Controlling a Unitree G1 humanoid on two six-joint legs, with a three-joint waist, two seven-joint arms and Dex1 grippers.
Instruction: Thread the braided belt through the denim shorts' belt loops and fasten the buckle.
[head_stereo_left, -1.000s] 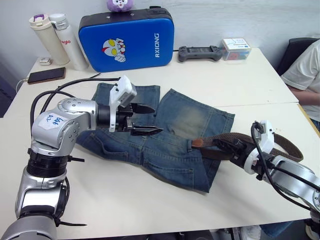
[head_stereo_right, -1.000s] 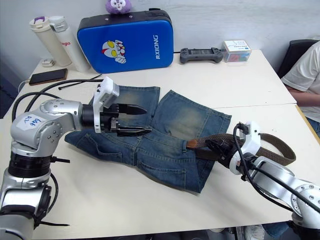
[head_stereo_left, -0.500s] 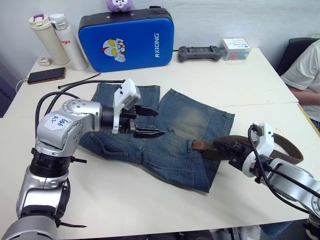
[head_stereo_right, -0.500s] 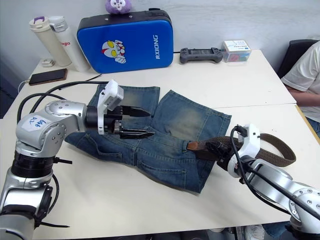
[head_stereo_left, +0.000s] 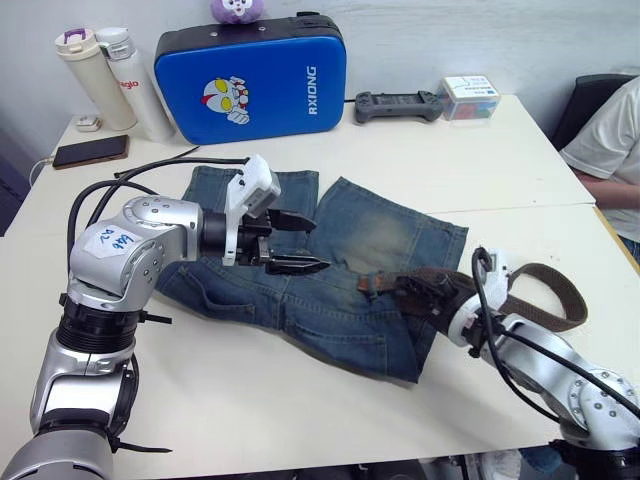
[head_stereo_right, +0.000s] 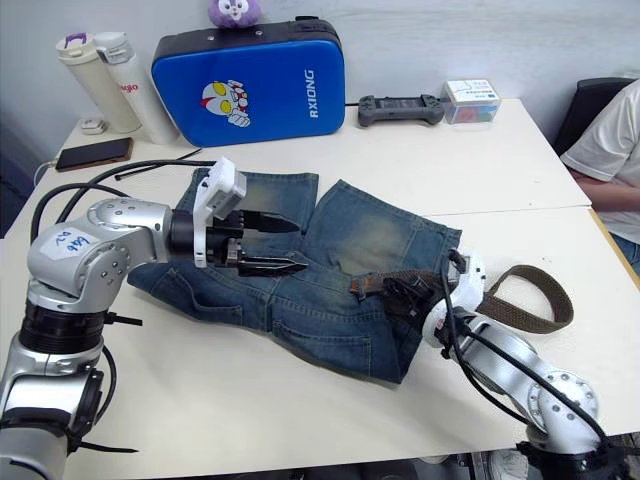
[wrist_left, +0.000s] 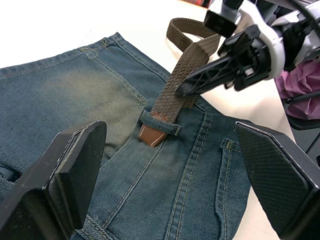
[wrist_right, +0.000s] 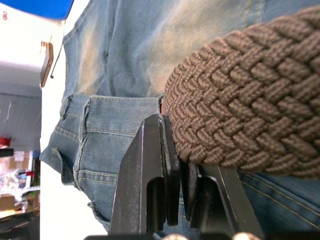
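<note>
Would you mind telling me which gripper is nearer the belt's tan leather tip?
The right gripper: it grips the braided belt just behind that tip. The left gripper hovers open over the denim shorts, farther off.

The denim shorts (head_stereo_left: 330, 270) are faded matt cloth with raised stitching. Pinched in the right gripper (head_stereo_left: 425, 293), the braided belt (wrist_left: 185, 80) is coarse woven brown webbing with a smooth tan leather tip.
</note>
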